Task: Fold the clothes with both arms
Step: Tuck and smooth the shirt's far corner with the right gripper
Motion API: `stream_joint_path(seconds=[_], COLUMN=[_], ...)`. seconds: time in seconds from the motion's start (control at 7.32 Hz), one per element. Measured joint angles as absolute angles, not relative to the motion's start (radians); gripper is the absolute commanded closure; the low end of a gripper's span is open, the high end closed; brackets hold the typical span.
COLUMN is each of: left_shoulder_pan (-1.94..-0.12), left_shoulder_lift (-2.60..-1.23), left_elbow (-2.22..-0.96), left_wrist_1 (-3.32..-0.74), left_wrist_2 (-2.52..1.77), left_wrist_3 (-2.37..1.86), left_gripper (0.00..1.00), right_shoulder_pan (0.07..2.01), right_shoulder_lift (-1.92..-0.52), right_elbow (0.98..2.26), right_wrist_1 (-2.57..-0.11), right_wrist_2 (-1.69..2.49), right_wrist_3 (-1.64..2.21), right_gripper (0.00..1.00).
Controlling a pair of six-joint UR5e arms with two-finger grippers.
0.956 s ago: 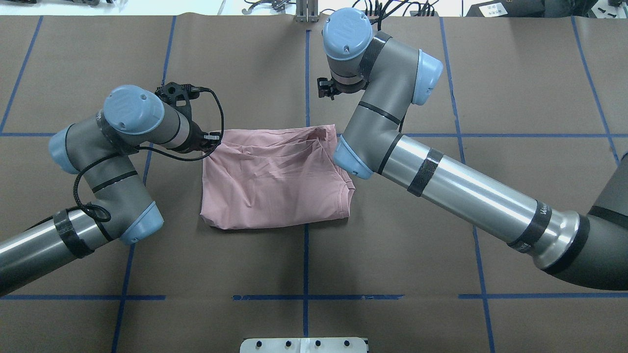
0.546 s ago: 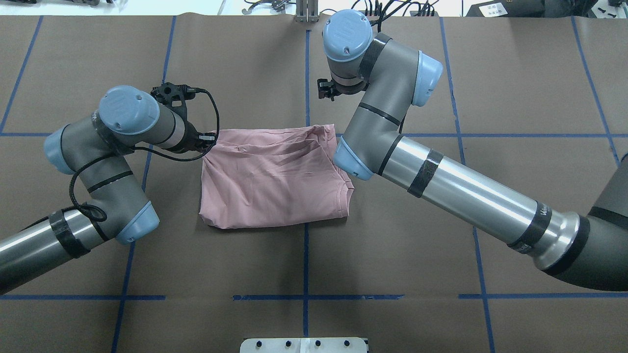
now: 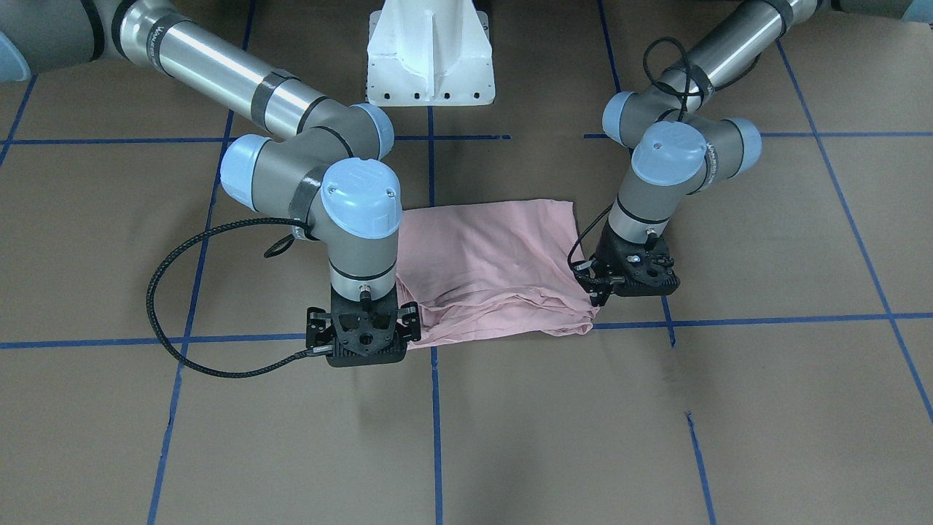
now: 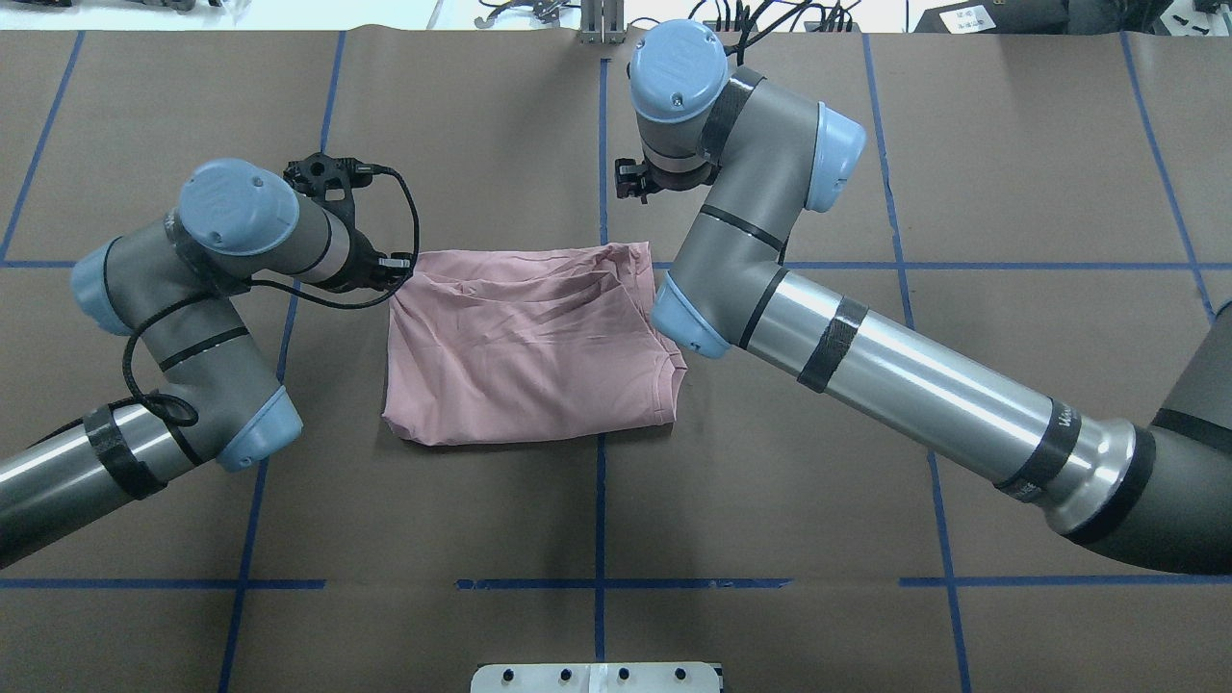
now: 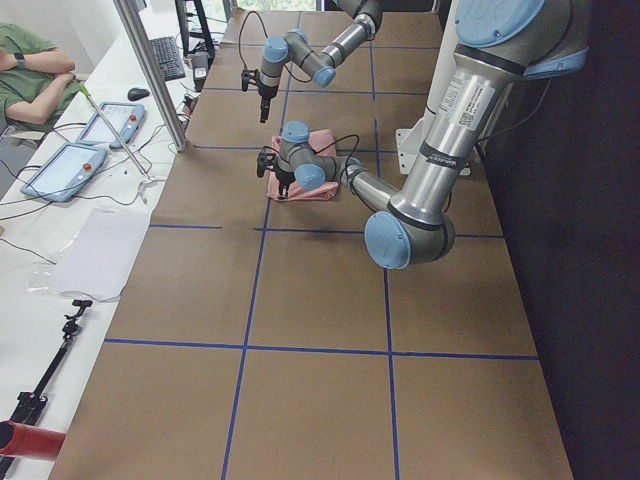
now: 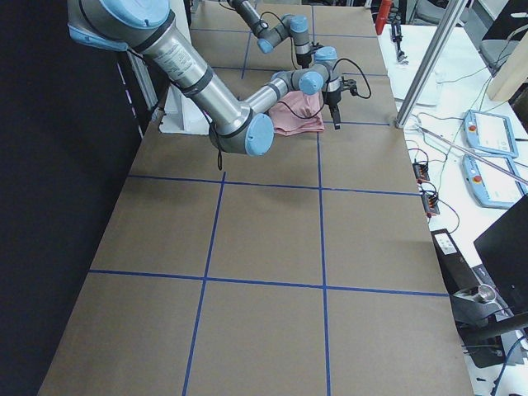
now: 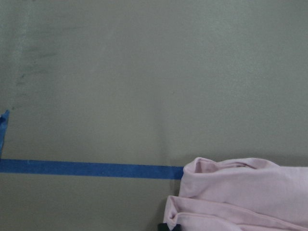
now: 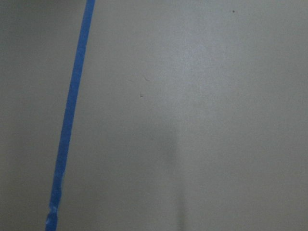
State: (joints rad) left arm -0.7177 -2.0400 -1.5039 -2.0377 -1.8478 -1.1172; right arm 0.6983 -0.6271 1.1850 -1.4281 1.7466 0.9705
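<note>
The pale pink T-shirt lies folded into a rough rectangle at the table's middle, plain side up, print hidden. It also shows in the front view and in the left wrist view. My left gripper is at the shirt's far left corner and is shut on the cloth there; in the front view it meets the corner. My right gripper hangs by the far right corner, mostly hidden by its camera mount. I cannot tell whether it is open. The right wrist view shows only bare table.
Blue tape lines cross the brown table cover. The white pedestal base stands at the robot's edge. A side bench with tablets and a seated person lies beyond the far edge.
My left arm has moved left, and the whole shirt has slid a little left with it. The right arm has shifted slightly left.
</note>
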Motion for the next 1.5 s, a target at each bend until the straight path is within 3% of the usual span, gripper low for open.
stream_joint_path(seconds=[0.55, 0.68, 0.82, 1.5], left_shoulder_pan=[-0.756, -0.756, -0.756, -0.756], left_shoulder_lift=[-2.031, -2.030, -2.029, -2.028], left_elbow=[-1.544, -1.545, -1.546, -1.546], left_wrist_1=[-2.033, -2.033, -2.033, -2.036], left_wrist_2=[-1.876, -1.876, -1.876, -1.876], left_wrist_3=[-1.042, -1.042, -1.043, -1.052], left_gripper=[0.00, 0.00, 0.00, 0.00], right_shoulder_pan=[0.611, 0.604, 0.598, 0.580], right_shoulder_lift=[-0.685, -0.692, -0.695, -0.694], right_elbow=[1.193, 1.205, 1.212, 1.215], right_wrist_1=[-1.186, -1.178, -1.174, -1.174], right_wrist_2=[1.773, 1.775, 1.775, 1.774], right_wrist_3=[1.064, 1.066, 1.067, 1.067], right_gripper=[0.00, 0.17, 0.72, 0.64])
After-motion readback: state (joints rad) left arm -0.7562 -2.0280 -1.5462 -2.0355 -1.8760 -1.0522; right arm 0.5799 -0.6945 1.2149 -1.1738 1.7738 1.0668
